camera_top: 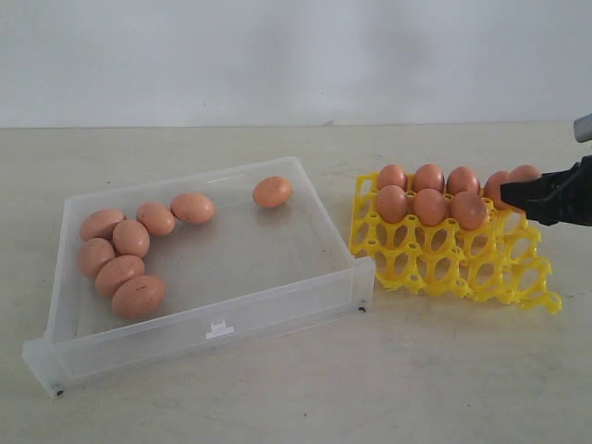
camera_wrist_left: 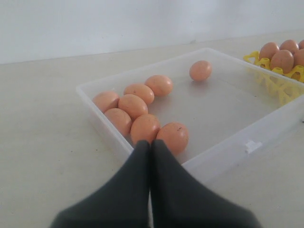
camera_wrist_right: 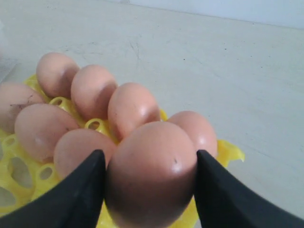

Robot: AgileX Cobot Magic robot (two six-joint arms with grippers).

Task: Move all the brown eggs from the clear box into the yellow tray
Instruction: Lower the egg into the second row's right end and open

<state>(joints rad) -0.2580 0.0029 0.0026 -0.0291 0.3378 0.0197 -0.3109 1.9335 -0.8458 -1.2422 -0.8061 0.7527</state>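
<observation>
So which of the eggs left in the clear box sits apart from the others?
The lone egg by the far wall of the clear box, nearest the yellow tray; the other seven eggs lie bunched at the opposite end.

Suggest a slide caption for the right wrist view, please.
Right gripper grips a brown egg at the partly filled yellow tray.

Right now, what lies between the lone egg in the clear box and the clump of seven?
Only bare clear box floor separates the lone egg from the clump, seen in the exterior and left wrist views.
</observation>
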